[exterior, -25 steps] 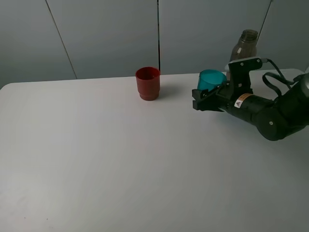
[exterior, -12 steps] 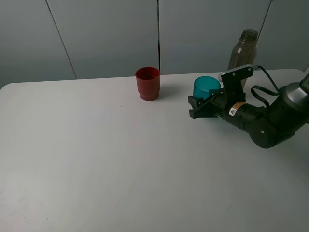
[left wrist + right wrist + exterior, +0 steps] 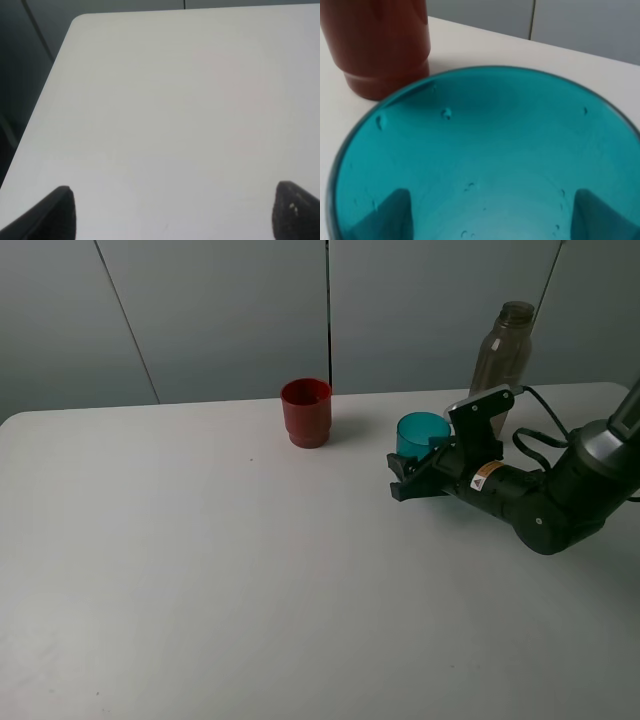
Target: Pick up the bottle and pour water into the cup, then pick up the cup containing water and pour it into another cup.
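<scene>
My right gripper (image 3: 405, 477) is shut on the teal translucent cup (image 3: 420, 432) and holds it just above the table, right of the red cup (image 3: 306, 412). In the right wrist view the teal cup (image 3: 485, 150) fills the frame, with droplets inside and my fingers (image 3: 392, 215) showing through its wall on both sides; the red cup (image 3: 375, 45) stands just beyond its rim. The smoky grey bottle (image 3: 503, 345) stands upright at the back right, behind my right arm. My left gripper (image 3: 172, 215) is open and empty over bare table; it does not show in the exterior high view.
The white table (image 3: 200, 570) ends at a grey panelled wall close behind the red cup and the bottle. The left wrist view shows the table's rounded corner (image 3: 80, 20) and its side edge.
My right gripper has carried the teal cup to the left and lower, away from the bottle and closer to the red cup. The bottle and the red cup have not moved.
</scene>
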Robot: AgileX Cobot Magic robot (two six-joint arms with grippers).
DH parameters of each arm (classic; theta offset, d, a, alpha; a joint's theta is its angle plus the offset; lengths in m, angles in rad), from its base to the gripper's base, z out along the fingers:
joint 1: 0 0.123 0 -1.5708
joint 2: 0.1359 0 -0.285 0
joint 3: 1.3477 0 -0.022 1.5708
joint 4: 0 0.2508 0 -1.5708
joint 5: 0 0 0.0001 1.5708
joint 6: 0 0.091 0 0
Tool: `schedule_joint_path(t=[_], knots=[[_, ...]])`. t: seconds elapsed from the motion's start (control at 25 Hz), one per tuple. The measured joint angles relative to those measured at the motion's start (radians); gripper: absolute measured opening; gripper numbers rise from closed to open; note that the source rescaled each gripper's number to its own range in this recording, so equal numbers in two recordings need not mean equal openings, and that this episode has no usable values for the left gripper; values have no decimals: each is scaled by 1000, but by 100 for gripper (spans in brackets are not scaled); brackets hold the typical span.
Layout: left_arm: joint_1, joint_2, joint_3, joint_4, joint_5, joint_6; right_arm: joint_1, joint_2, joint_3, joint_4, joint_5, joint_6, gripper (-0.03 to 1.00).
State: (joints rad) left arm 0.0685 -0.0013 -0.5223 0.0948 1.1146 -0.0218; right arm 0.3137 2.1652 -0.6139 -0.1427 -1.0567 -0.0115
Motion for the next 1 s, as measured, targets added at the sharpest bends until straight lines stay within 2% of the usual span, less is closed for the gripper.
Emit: schedule_joint_path(t=[0.28,0.32,0.4,0.44,0.6,0.64,0.72,0.76,0.84,1.0], knots=[[0,0,0,0,2,6,0,2,0,-6,0,-4,7],[0,0,0,0,4,6,0,2,0,-6,0,-4,11],[0,0,0,0,4,6,0,2,0,-6,9,-4,33],[0,0,0,0,4,6,0,2,0,-6,19,-4,39],[0,0,0,0,4,6,0,2,0,-8,35,11,47],[0,0,0,0,4,6,0,2,0,-8,35,11,55],[0,0,0,0,4,6,0,2,0,-10,22,25,86],[0,0,0,0,4,6,0,2,0,-11,19,32,93],[0,0,0,0,4,6,0,2,0,-15,28,49,98],[0,0,0,0,4,6,0,-2,0,-30,93,91,99]])
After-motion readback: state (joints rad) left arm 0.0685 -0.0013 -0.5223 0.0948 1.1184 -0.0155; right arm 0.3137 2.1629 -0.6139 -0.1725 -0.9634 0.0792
